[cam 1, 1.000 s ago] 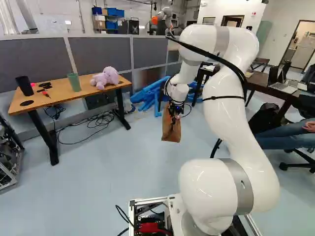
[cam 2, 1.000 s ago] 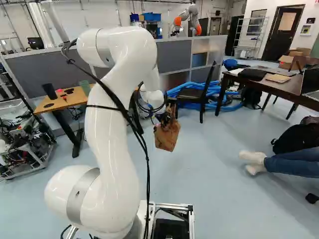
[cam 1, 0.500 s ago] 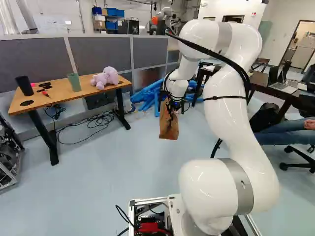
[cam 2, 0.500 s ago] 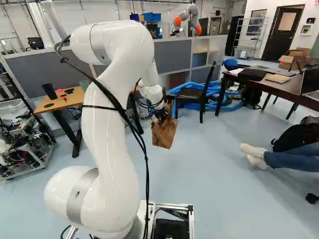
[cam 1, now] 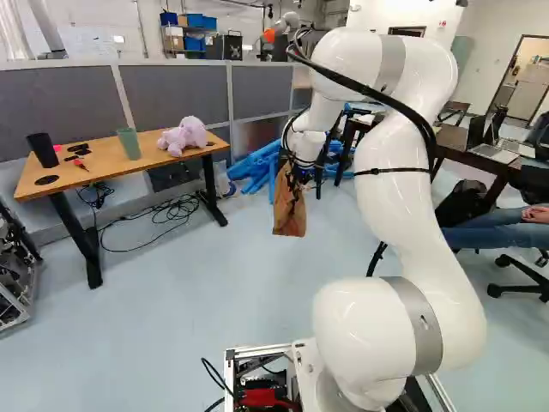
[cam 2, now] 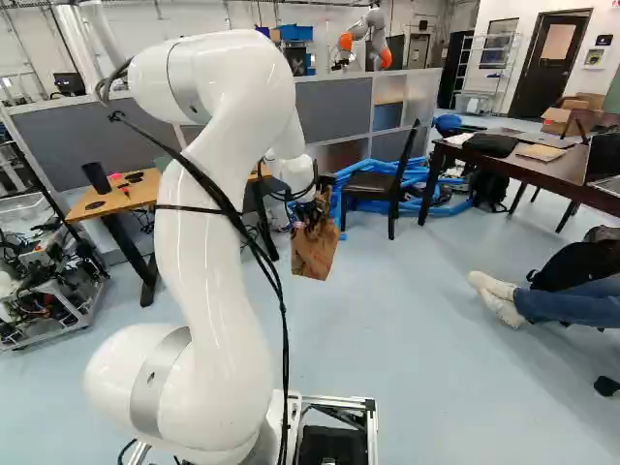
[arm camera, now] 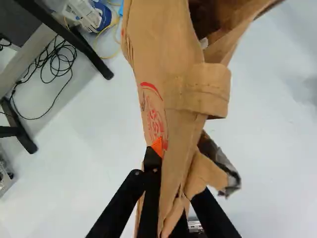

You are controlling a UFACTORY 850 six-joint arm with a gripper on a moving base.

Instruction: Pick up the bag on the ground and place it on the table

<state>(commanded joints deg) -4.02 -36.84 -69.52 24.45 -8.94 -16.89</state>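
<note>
Paper bag point(cam 1: 289, 213) shifts up and leftward in both base views with the arm point(cam 1: 412, 223), pinched between nearly closed fingers point(arm camera: 153, 161); carry toward desk point(cam 1: 105, 160) looks underway.

A brown paper bag point(cam 1: 290, 213) hangs from the hand point(cam 1: 298, 178) above the floor point(cam 1: 189, 300), while the worktop point(cam 1: 107, 160) bears a lilac plush toy point(cam 1: 184, 136), green cup point(cam 1: 129, 144) and black cup point(cam 1: 43, 150).
</note>
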